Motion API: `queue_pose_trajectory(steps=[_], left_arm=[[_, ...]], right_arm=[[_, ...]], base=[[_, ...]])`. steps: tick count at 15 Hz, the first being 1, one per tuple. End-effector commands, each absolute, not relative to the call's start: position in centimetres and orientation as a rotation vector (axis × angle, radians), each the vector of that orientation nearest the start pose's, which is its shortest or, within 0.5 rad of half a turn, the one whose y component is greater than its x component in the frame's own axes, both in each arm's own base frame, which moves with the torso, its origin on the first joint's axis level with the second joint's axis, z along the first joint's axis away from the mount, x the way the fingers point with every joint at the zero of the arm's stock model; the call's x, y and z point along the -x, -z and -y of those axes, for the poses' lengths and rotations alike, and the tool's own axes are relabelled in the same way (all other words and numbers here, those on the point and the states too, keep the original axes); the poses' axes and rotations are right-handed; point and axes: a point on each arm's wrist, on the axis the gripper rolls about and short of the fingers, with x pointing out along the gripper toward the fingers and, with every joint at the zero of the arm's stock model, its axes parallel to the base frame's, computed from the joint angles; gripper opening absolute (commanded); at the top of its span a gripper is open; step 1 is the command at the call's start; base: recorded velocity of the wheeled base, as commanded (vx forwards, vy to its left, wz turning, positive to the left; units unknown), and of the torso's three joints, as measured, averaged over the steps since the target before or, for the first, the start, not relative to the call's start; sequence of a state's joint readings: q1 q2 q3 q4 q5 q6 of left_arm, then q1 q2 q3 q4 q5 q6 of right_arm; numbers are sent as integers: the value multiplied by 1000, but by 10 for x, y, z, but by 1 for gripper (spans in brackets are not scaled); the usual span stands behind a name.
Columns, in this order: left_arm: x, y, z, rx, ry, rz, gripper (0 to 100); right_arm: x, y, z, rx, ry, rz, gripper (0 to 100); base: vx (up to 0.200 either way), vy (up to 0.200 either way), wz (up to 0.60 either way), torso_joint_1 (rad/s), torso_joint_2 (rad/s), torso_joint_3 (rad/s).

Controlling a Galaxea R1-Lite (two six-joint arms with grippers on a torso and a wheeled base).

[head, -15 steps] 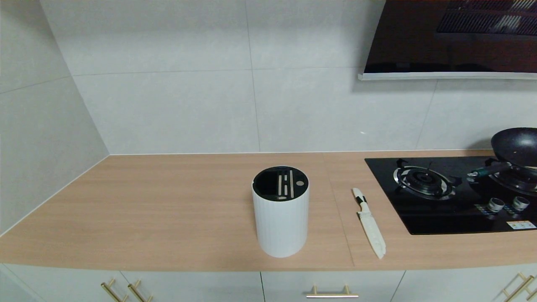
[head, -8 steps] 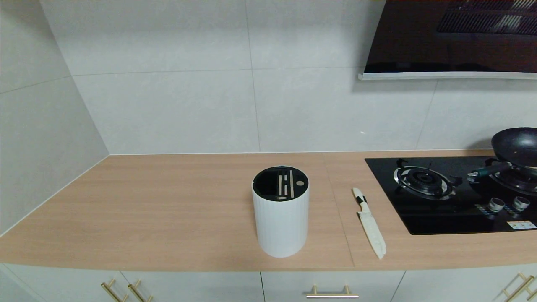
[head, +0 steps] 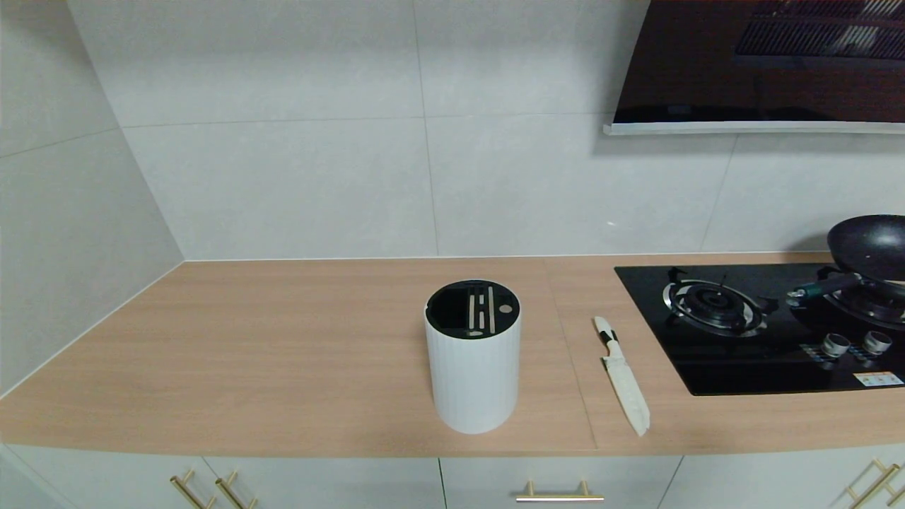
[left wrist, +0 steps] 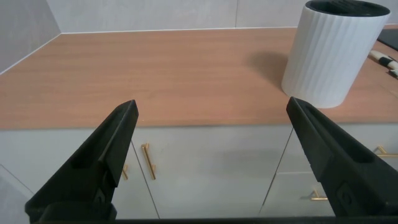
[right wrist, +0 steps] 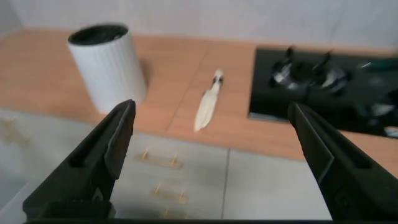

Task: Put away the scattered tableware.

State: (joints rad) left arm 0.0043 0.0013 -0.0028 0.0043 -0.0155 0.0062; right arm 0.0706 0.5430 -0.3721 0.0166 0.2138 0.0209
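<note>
Right now both arms hang low in front of the desk, facing the cabinet fronts. Left pincer: fingers wide apart, nothing btwn them. Right pincer: same, spread w/ nothing held. Knife lies flat on the desk btwn the holder and the hob, apart from both, handle toward the wall, tip near the desk's front edge. Holder stands upright, slotted black top facing up.

Risks, as I judge them:
- Knife is thin & flat on the wood, so a pinch from above may skid off or scrape the desk. It prob. needs a grab at the handle.
- Tip sits close to the front edge, so a sideways nudge could send it over.
- Slots are narrow, so a blade coming in tilted would jam on the top.
- Holder is tall, so a hard push up there could tip it.
- Hob is near the handle end, so a wide approach by the right arm could clip it.

Count: 1 knife, 1 holder, 2 pincers, 1 wok, 2 burners, 2 knobs.
</note>
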Motion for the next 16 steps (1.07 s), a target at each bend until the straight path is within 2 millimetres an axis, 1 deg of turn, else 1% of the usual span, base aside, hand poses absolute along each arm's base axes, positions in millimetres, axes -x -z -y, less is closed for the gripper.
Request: queue_pose_trajectory(steps=[1,2,3,5,8,9,11,13,14,16], left_arm=[[23,-76,0,-6,11,-3,100],[23,-76,0,-6,11,-3,100],[23,-76,0,-6,11,-3,100],[23,-76,0,-8,11,-3,100],[23,-76,0,-8,11,-3,100],[23,-76,0,-8,11,-3,100],[23,-76,0,-8,11,-3,100],[23,-76,0,-8,11,-3,100],[23,-76,0,-8,11,-3,100],[23,-76,0,-8,11,-3,100]], right_arm=[[-116,-195,-22,-41,-344,-426,100],[-130,-193,-26,-40,-354,-436,100],[-159,-184,-31,-39,-356,-456,100],[-201,-170,-38,-24,-299,-496,100],[-249,-151,-46,-19,-294,-554,100],[-264,-143,-54,-13,-312,-561,100],[-283,-126,-69,-1,-343,-570,100],[-296,-110,-82,9,-371,-575,100],[-303,-100,-88,16,-379,-594,100],[-320,-75,-94,31,-351,-639,100]], base=[[0,0,0,0,0,0],[0,0,0,0,0,0],[0,0,0,0,0,0],[0,0,0,0,0,0],[0,0,0,0,0,0],[0,0,0,0,0,0],[0,0,0,0,0,0],[0,0,0,0,0,0],[0,0,0,0,0,0],[0,0,0,0,0,0]])
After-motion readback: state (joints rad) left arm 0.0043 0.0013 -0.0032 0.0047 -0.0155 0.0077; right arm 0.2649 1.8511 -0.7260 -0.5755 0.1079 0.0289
